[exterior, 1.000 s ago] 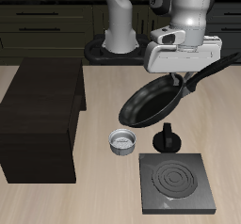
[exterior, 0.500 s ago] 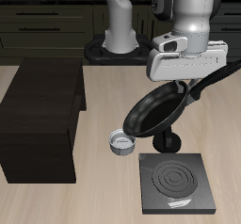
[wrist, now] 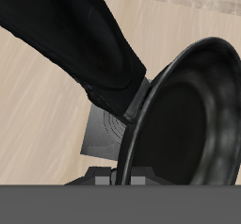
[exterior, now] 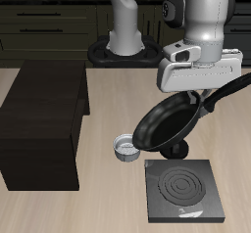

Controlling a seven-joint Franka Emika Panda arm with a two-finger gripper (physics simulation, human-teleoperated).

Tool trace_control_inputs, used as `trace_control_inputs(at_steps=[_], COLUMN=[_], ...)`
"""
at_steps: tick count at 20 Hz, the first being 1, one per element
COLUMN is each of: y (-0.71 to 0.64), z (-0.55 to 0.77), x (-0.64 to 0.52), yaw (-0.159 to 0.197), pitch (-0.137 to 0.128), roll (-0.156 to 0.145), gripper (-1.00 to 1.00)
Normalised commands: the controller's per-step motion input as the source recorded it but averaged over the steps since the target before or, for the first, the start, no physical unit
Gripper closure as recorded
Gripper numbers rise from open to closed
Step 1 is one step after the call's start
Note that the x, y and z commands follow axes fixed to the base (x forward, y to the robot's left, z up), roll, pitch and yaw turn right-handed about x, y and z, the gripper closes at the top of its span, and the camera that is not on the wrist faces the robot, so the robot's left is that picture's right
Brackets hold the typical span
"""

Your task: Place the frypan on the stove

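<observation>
Worktop point(exterior: 39, 212) w/ a big dark cabinet point(exterior: 44, 124) at 9 o'clock of centre, well apart from the action. Stove point(exterior: 183, 190) lies flat at approx 5 o'clock, burner bare, nothing on it yet. Frypan point(exterior: 169, 122) is airborne, tilted, bowl end low, hanging above the stove's back edge at its 12 o'clock; handle runs up toward 2 o'clock past the pincer point(exterior: 208, 98), which is pinching the rim beside it.

Progress est.: pick-up done, carry mostly done; left = shift pan over burner, level it, lower, let go.

Small metal bowl point(exterior: 126, 148) sits at stove's 10 o'clock, just beside the pan's low rim; clip risk on descent. Small black knobbed lid point(exterior: 179, 149) peeks out under the pan, near stove's back edge.
</observation>
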Motion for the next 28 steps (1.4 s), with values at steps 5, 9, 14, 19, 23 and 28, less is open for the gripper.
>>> trace_control_inputs(at_steps=[5, 9, 14, 19, 23, 28], y=[-0.09, -0.17, -0.22, -0.02, 0.1, 0.02], z=[0.01, -0.01, -0.09, -0.17, -0.16, -0.03], x=[0.2, 0.22, 0.18, 0.06, 0.11, 0.14], yaw=[-0.004, 0.011, -0.009, 0.01, 0.027, 0.008], pitch=[0.004, -0.003, 0.023, 0.017, 0.016, 0.004], roll=[-0.021, -0.042, -0.051, 0.003, 0.002, -0.009], gripper=[1.0, 1.0, 1.0, 1.0, 1.0, 1.0])
